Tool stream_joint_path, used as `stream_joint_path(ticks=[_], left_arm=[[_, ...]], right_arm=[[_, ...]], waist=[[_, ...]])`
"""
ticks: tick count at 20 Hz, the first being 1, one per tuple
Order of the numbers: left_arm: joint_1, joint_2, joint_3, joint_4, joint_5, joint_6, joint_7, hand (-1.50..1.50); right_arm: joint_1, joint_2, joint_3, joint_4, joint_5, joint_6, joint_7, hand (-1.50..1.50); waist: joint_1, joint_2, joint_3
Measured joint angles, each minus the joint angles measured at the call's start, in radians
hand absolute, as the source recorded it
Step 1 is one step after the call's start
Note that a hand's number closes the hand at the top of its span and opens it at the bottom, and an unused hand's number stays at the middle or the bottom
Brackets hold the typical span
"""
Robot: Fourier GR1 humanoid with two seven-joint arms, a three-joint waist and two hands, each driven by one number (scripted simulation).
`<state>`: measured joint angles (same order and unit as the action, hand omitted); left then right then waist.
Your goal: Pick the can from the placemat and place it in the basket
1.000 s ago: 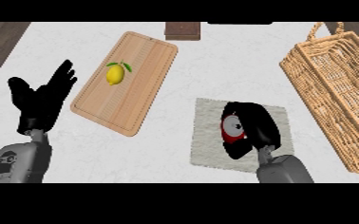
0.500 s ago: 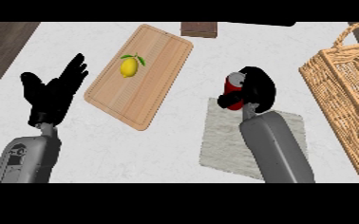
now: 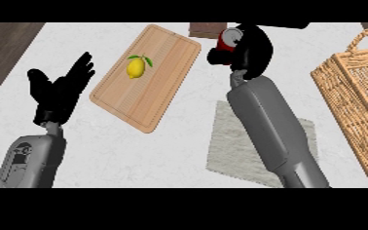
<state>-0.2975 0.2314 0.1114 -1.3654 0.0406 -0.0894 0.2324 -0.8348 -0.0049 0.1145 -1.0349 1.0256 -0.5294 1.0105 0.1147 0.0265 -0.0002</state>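
Nearest, the left hand (image 3: 61, 90) is resting open above the table (image 3: 173, 151), fingers up. The placemat (image 3: 230, 151) is lying bare. Farther off, the right hand (image 3: 250, 53) is curling round the red can (image 3: 226, 46), lifted beyond the mat. Rigid, probably light, smooth-sided; gripping mid-body looks safest. The basket (image 3: 348, 92) is waiting at right.

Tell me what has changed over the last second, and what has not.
The right hand, shut on the can, has lifted it off the placemat and carried it up and away from the robot; it is not yet over the basket. The placemat now lies bare. The left hand stays open at the view's left, and the lemon is still on the cutting board.
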Motion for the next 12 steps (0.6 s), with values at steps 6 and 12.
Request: stream_joint_path(ticks=[6, 12], left_arm=[[-0.001, 0.0, 0.003, 0.016, -0.01, 0.011, -0.001, 0.0], [0.006, 0.009, 0.022, 0.023, -0.01, 0.02, -0.004, 0.0]], right_arm=[[-0.193, -0.002, 0.006, 0.138, 0.16, -0.088, 0.07, 1.5], [-0.371, -0.003, -0.075, 0.265, 0.307, -0.074, 0.147, 1.5]], waist=[[-0.022, -0.01, -0.002], [-0.052, -0.017, -0.003]])
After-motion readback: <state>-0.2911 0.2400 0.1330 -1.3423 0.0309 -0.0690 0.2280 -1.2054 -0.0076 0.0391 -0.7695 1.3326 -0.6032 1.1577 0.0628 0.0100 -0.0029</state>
